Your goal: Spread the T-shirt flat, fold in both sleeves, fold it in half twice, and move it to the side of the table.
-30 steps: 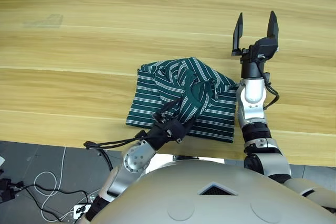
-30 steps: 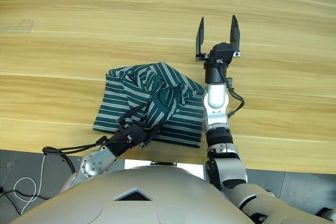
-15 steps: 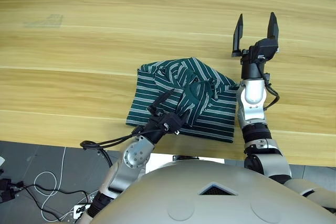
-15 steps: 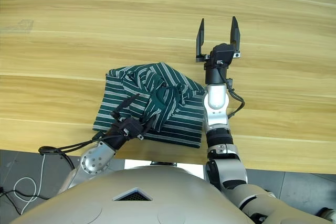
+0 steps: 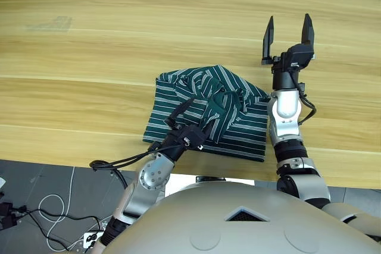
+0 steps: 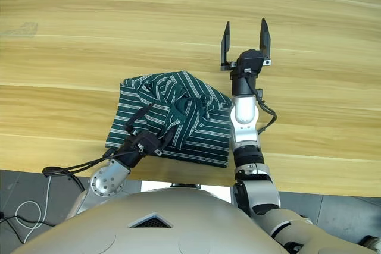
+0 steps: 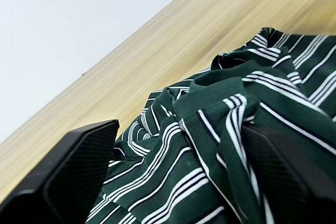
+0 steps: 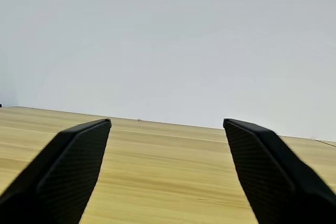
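The green T-shirt with white stripes lies bunched and partly folded on the wooden table, close to the near edge. My left gripper is open low over the shirt's near part, and a rumpled fold lies between its spread fingers. My right gripper is open with nothing in it, pointing away over bare wood beyond the shirt's far right corner. Its forearm runs along the shirt's right edge.
Wide bare wood stretches to the left, to the right and beyond the shirt. The table's near edge runs just below the shirt, with cables on the dark floor beneath. A pale wall stands behind the far edge.
My left gripper stayed open and rose a little over the fold of cloth. It moved slightly left and away from the near edge. The right arm stayed still.
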Robot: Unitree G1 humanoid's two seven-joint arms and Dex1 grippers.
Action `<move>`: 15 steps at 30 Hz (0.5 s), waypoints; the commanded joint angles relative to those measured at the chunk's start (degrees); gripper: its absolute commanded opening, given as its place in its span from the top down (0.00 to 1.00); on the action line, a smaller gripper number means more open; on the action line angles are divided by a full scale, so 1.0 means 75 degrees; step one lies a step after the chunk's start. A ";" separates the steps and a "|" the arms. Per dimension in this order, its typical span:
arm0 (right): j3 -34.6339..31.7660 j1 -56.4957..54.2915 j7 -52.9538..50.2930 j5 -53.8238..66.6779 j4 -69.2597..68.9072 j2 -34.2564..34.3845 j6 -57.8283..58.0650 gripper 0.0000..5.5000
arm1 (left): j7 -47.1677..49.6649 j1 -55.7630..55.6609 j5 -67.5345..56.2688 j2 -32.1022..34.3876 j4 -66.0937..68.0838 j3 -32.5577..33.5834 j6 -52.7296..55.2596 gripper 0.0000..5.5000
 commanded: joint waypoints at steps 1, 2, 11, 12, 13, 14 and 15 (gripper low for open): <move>-0.0002 0.0011 -0.0008 -0.0073 -0.0055 -0.0049 0.0102 0.26 | -0.0128 -0.0060 -0.0229 -0.0016 0.0193 -0.0011 0.0044 0.36; -0.0004 0.0001 -0.0006 -0.0068 -0.0048 -0.0052 0.0099 0.26 | -0.0158 -0.0059 -0.0312 -0.0042 0.0226 -0.0018 0.0059 0.42; -0.0032 -0.0067 -0.0015 -0.0055 0.0019 -0.0073 0.0105 0.26 | 0.0062 -0.0331 -0.0239 -0.0134 0.0990 0.0042 -0.0056 0.68; -0.0035 -0.0074 -0.0017 -0.0053 0.0031 -0.0072 0.0102 0.26 | 0.0095 -0.0363 -0.0184 -0.0133 0.1025 0.0034 -0.0071 0.72; -0.0034 -0.0078 -0.0019 -0.0053 0.0039 -0.0071 0.0103 0.26 | 0.0119 -0.0387 -0.0149 -0.0132 0.1053 0.0029 -0.0082 0.73; -0.0033 -0.0087 -0.0015 -0.0049 0.0053 -0.0071 0.0103 0.26 | 0.0140 -0.0408 -0.0119 -0.0136 0.1076 0.0023 -0.0091 0.77; -0.0031 -0.0093 -0.0011 -0.0048 0.0065 -0.0070 0.0104 0.26 | 0.0155 -0.0426 -0.0099 -0.0142 0.1099 0.0022 -0.0101 0.80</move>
